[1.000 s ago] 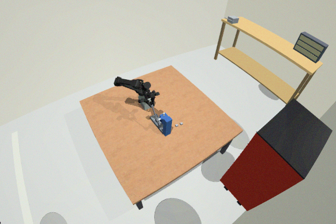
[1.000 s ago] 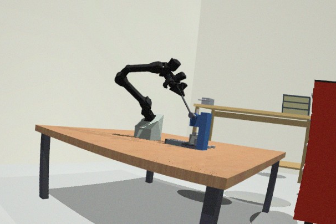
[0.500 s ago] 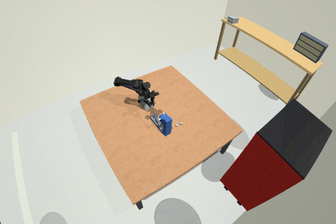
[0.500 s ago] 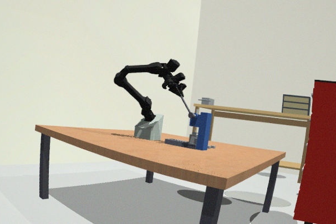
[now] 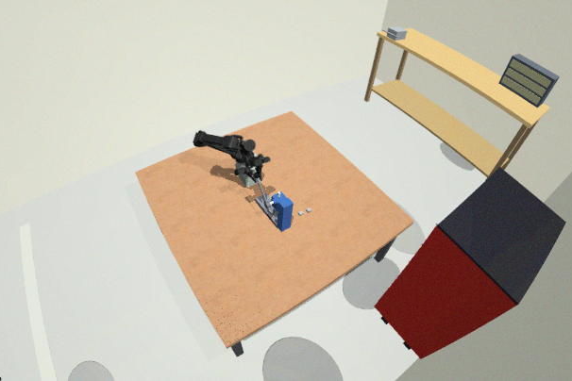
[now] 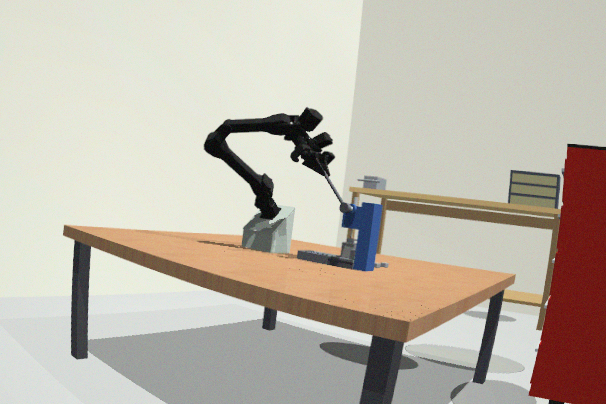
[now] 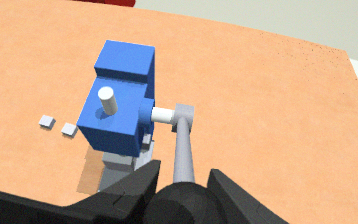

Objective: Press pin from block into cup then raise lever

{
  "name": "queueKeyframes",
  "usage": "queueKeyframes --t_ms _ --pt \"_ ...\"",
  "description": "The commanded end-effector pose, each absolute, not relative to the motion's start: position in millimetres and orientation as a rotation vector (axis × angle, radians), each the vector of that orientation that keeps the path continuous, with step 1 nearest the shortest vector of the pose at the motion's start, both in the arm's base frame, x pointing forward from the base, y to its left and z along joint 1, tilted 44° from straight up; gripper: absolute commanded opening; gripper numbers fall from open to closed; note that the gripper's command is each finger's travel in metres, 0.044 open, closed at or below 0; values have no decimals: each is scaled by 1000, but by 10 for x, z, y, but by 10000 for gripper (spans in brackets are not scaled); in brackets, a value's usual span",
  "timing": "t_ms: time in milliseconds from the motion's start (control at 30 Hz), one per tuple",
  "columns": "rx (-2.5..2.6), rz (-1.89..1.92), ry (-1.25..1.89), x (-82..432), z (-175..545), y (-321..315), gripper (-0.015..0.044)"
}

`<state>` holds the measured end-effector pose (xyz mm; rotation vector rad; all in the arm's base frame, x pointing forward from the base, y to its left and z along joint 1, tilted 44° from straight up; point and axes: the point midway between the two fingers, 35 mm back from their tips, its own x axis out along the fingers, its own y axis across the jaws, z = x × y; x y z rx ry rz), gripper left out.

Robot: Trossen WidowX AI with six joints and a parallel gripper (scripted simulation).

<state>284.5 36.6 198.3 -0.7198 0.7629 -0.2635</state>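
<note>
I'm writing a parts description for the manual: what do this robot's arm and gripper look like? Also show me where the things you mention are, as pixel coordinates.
The arm point(image 5: 227, 142) point(image 6: 250, 125) is black, with slim links and chunky, rounded joints. The gripper point(image 5: 258, 178) point(image 6: 324, 167) point(image 7: 185, 175) is black too, with two fingers that taper toward blunt, angular tips. No cables or markings can be made out.
</note>
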Motion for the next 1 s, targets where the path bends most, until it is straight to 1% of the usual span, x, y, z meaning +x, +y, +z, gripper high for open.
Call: queueKeyframes --t_ms 0,967 --pt "-728 -269 772 2799 1951 328 0" --pt "-729 -269 772 2704 1880 256 0"
